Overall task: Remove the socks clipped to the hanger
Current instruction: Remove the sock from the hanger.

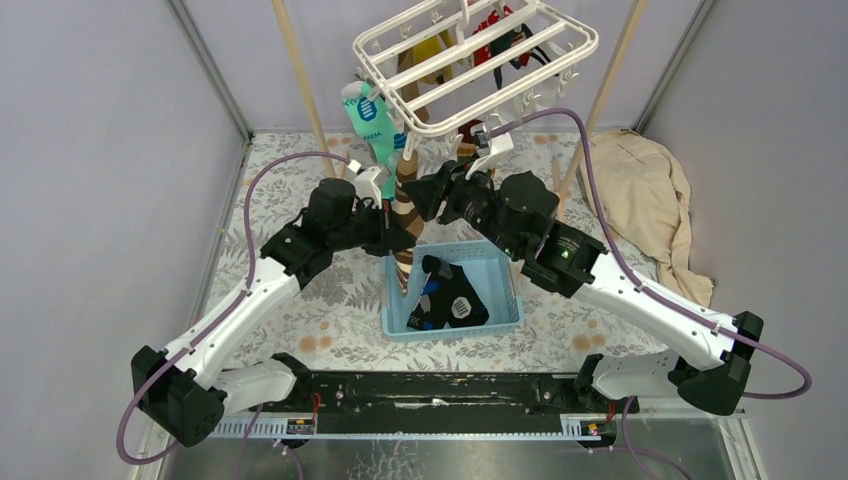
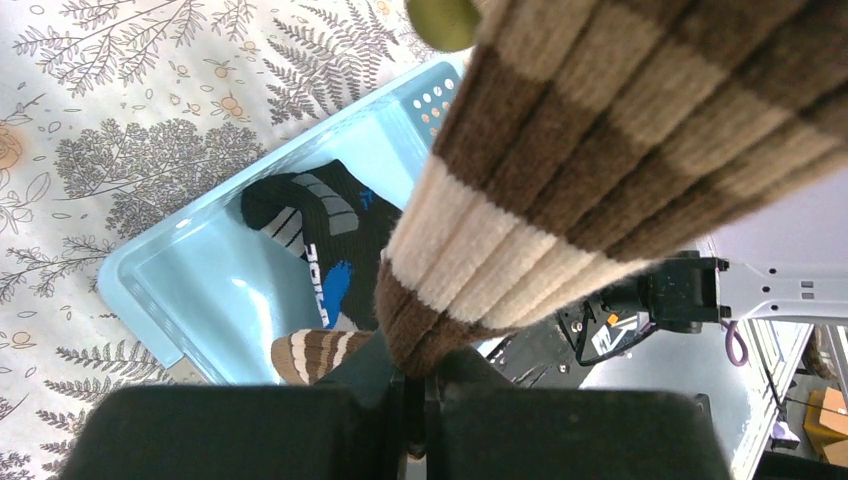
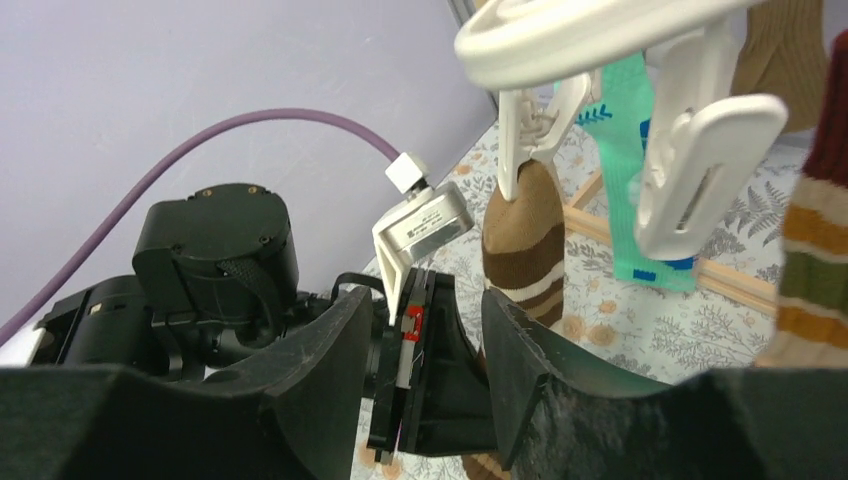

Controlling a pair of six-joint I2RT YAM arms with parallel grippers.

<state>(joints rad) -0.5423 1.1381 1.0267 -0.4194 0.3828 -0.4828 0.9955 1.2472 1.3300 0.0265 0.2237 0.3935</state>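
Left wrist view: left gripper (image 2: 418, 390) clamped on brown-striped sock (image 2: 600, 170) above blue basket (image 2: 190, 290); right wrist view: right gripper (image 3: 428, 350) jaws apart beside that sock, below white hanger (image 3: 600, 30).

White block letters run along the black sock (image 2: 320, 225) lying inside the light-blue basket (image 2: 190, 290), next to the sock's blue patch (sideways and blurred, perhaps four characters, not surely legible). From above, a round white mark on that sock is too small to read.
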